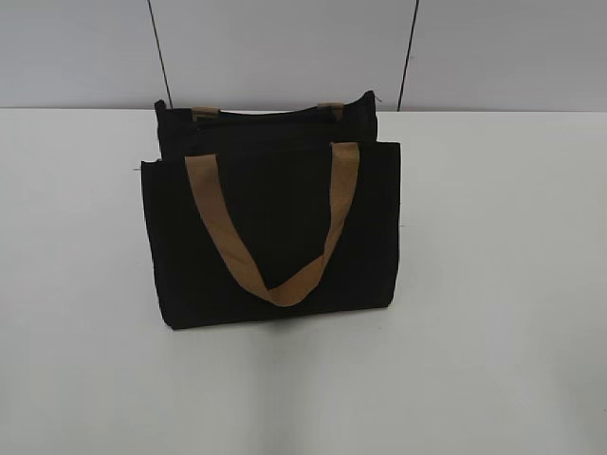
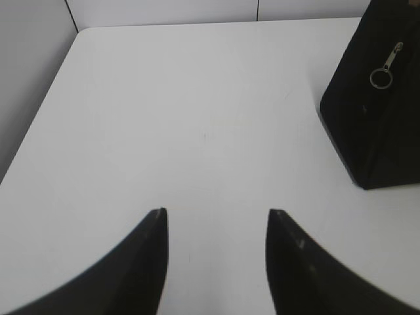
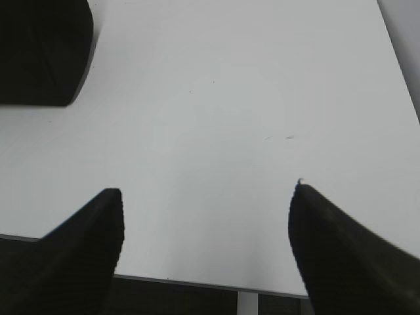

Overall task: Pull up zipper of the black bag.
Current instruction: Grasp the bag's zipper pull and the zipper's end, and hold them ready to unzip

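The black bag (image 1: 270, 232) stands upright on the white table, near the middle. One tan handle (image 1: 275, 232) hangs down its front face; the other lies behind the top edge. In the left wrist view the bag's end (image 2: 380, 111) shows at the right, with the silver zipper pull and its ring (image 2: 384, 69) hanging on it. My left gripper (image 2: 216, 211) is open and empty above bare table, well left of the bag. In the right wrist view a bag corner (image 3: 42, 49) shows at the top left. My right gripper (image 3: 207, 190) is open and empty over the table's near edge. Neither gripper shows in the exterior view.
The white table (image 1: 493, 313) reaches a grey panelled wall (image 1: 285, 47) behind the bag. In the left wrist view the table's left edge (image 2: 39, 131) borders the wall. In the right wrist view the table's front edge (image 3: 197, 283) lies between the fingers.
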Robot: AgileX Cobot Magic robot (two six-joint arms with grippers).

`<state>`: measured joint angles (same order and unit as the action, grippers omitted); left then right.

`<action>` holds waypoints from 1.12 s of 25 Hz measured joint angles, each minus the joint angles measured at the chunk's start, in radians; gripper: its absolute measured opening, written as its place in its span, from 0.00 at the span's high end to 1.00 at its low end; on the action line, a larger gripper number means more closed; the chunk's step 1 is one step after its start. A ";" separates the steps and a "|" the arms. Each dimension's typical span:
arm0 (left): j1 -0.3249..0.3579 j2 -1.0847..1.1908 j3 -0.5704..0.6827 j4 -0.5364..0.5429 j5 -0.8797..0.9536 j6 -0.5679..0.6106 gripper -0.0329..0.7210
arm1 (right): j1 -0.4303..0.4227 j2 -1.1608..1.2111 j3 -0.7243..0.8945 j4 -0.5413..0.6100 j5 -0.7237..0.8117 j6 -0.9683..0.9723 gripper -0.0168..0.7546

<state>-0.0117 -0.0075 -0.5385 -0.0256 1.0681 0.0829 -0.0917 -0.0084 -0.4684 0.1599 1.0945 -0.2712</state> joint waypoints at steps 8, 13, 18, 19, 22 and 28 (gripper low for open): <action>0.000 0.000 0.000 0.000 0.000 0.000 0.47 | 0.000 0.000 0.000 0.000 0.000 0.000 0.21; 0.000 0.000 0.000 0.000 0.000 0.000 0.47 | 0.000 0.000 0.000 0.000 0.000 0.000 0.21; 0.000 0.000 0.000 0.000 0.000 0.000 0.47 | 0.000 0.000 0.000 0.000 0.000 0.000 0.21; 0.000 0.000 0.000 0.000 0.000 0.000 0.47 | 0.000 0.000 0.000 0.000 0.000 0.000 0.21; 0.000 0.000 0.000 0.000 0.000 0.000 0.47 | 0.000 0.000 0.000 0.000 0.000 0.000 0.21; -0.001 0.000 -0.031 -0.005 -0.175 0.000 0.45 | 0.000 0.000 0.000 0.000 0.000 0.000 0.21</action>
<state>-0.0126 -0.0075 -0.5699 -0.0311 0.8932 0.0829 -0.0917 -0.0084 -0.4684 0.1599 1.0945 -0.2712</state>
